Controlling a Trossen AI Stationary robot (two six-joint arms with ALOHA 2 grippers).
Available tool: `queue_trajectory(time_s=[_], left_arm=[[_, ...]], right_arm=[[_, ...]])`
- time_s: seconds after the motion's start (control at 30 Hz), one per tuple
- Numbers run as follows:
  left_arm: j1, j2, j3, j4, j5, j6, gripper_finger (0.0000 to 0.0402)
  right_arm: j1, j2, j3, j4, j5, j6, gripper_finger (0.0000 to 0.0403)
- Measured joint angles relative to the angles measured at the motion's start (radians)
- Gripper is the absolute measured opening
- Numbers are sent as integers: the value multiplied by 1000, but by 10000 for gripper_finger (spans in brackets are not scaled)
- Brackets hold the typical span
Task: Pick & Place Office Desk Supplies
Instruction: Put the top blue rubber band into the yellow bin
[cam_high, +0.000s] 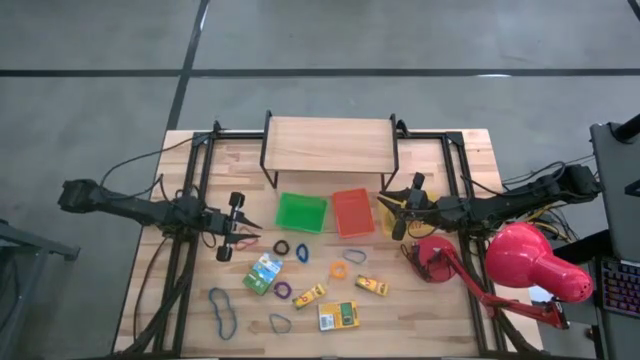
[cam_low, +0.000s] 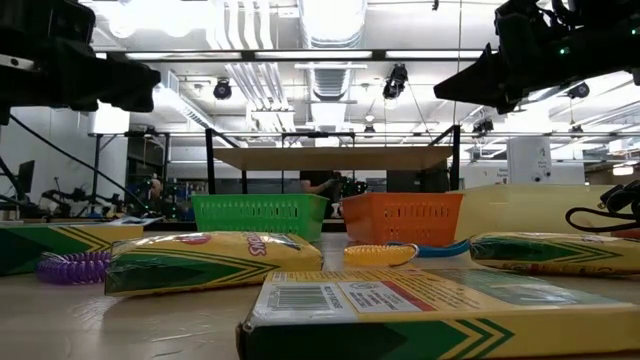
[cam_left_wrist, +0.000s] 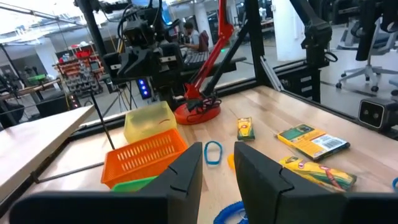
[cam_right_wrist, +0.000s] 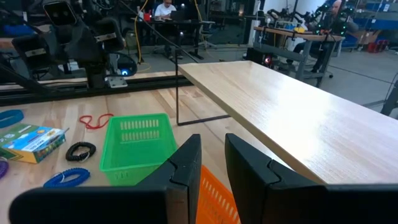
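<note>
Small printed boxes lie flat on the near half of the table: a green-and-white one (cam_high: 263, 273), two yellow ones (cam_high: 309, 295) (cam_high: 372, 286) and a yellow-green one (cam_high: 338, 316). Loose rubber bands lie among them: red (cam_high: 247, 240), black (cam_high: 282, 247), blue (cam_high: 302, 254), orange (cam_high: 338, 270), purple (cam_high: 283, 290). My left gripper (cam_high: 256, 229) (cam_left_wrist: 217, 155) hovers level above the red band, open by a narrow gap with nothing between its fingers. My right gripper (cam_high: 386, 212) (cam_right_wrist: 212, 146) hangs over the yellow tray, narrowly open too and holding nothing.
Green (cam_high: 301, 212), orange (cam_high: 351, 212) and yellow (cam_high: 392, 222) trays stand in a row mid-table. Behind them is a low wooden shelf (cam_high: 328, 145) on black legs. A big red desk lamp (cam_high: 535, 262), with its base (cam_high: 432, 260), occupies the near right. A large blue band (cam_high: 222, 308) lies near left.
</note>
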Motion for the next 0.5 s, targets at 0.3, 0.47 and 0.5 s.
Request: queue_trajectory(time_s=[0.3,0.47,0.5], left_arm=[[-1,-14,27,-82,-5,17,96],[-1,-28,166,-383,-8,-3,96],[-1,-28,193,-437,-8,-31,96]], right_arm=[[0,0,0,0,0,0,68],[0,0,0,0,0,0,68],[0,0,0,0,0,0,68]])
